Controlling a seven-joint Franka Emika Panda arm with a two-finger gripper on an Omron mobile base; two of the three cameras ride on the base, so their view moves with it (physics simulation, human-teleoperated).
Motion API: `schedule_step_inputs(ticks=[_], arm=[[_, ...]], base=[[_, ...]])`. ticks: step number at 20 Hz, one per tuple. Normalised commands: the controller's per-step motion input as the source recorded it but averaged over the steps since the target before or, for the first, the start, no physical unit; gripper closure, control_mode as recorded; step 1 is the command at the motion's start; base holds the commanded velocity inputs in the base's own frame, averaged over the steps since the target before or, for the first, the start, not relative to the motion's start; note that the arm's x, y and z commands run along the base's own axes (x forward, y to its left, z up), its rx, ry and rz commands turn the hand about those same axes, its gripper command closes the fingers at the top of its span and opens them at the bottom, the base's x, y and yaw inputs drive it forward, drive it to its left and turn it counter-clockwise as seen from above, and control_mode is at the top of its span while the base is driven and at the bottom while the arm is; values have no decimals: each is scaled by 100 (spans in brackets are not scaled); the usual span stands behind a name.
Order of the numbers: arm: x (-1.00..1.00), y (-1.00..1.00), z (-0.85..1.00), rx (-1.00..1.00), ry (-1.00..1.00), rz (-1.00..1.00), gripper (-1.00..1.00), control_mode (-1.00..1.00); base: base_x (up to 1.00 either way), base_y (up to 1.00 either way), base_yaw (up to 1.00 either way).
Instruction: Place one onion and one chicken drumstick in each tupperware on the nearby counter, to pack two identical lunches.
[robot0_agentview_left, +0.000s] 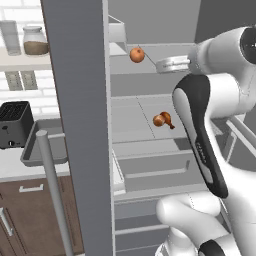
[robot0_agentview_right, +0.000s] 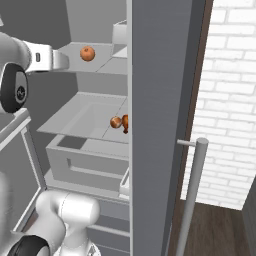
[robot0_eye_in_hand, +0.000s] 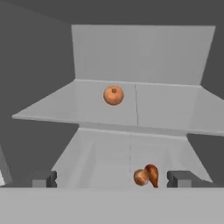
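Note:
An orange onion sits on the upper shelf of an open fridge. One shelf lower lies a brown chicken drumstick. My gripper is open with nothing between its fingertips. It faces into the fridge, well short of the onion, which lies straight ahead. The drumstick shows just left of the right fingertip. A grey tupperware rests on the pale counter left of the fridge, partly hidden by the door.
The open grey fridge door with its long bar handle stands between fridge and counter. A black toaster sits left of the tupperware, under a wall shelf with jars. A drawer lies below the shelves.

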Motion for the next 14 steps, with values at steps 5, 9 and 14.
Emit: schedule_step_inputs(ticks=[5, 9, 14], arm=[[88, 0, -5, 0, 11, 0, -100, -100], [77, 0, -11, 0, 4, 1, -100, -100], [64, 0, -23, 0, 0, 2, -100, -100]], base=[[0, 0, 0], [0, 0, 0], [0, 0, 0]])
